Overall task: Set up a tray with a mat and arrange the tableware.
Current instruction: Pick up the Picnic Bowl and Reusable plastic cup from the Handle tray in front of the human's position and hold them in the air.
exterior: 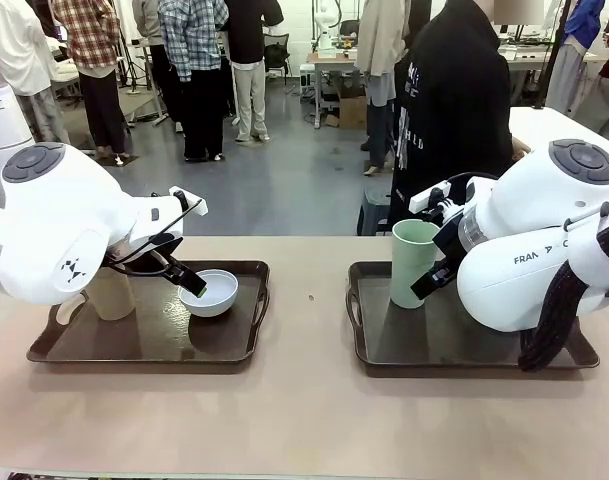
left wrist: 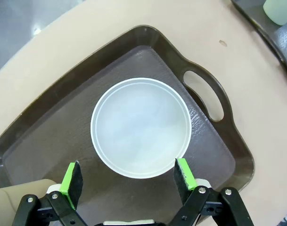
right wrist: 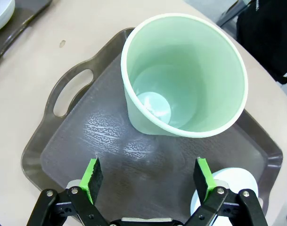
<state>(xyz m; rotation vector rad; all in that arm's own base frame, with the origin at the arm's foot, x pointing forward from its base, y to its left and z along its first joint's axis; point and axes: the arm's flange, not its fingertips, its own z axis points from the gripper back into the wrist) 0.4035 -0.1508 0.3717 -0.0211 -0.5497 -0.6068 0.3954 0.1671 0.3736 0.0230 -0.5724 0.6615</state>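
Here, the left gripper (left wrist: pixel 127 165) stands wide open and empty, and the white bowl (left wrist: pixel 140 127) lies just ahead of its fingertips, on the left tray (left wrist: pixel 53 136). The right gripper (right wrist: pixel 147 162) is open too, with the pale green tumbler (right wrist: pixel 181 75) upright just ahead. The right wrist view shows a white bowl (right wrist: pixel 230 181) beside one finger — the front view, a tan tumbler (exterior: pixel 111 295).

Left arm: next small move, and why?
Probably lower the left gripper a little toward the pale bowl: its jaws stand open, and the bowl sits just beyond the green pads on the brown tray, apparently untouched.
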